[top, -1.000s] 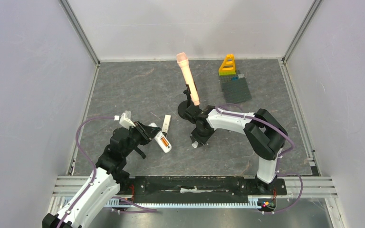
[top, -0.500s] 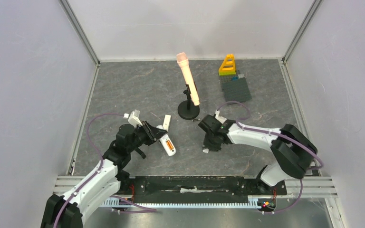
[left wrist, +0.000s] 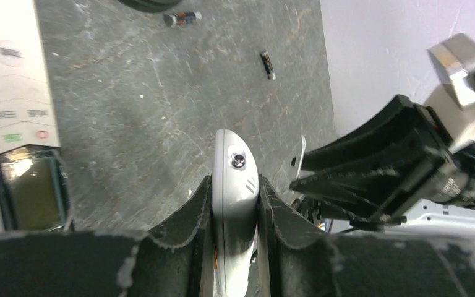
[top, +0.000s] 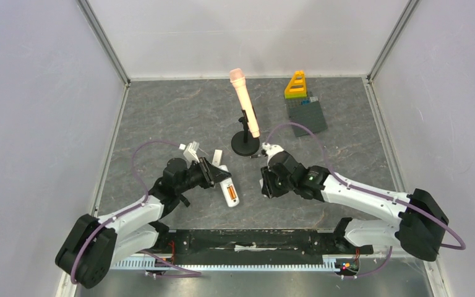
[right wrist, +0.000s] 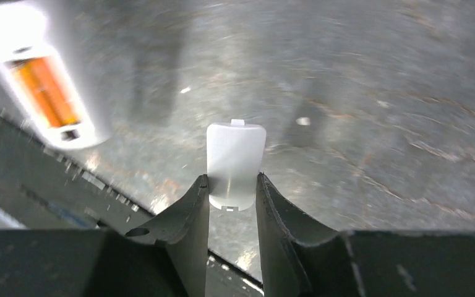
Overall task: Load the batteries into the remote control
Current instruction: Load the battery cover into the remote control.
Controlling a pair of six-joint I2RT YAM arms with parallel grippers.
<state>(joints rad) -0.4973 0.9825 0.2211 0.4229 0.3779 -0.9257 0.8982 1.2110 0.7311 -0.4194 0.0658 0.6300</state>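
A dark grey, stone-veined bench (top: 173,111) fills the middle. Plain white panels close it in: a back wall (top: 247,31) at 12 o'clock, one side wall (top: 31,124) at 9 o'clock and another (top: 451,124) at 3 o'clock. Metal posts (top: 103,40) rise at 11 and 1 o'clock. At 6 o'clock a silver rail (top: 86,242) carries a black plate (top: 253,240). The light is soft and even.
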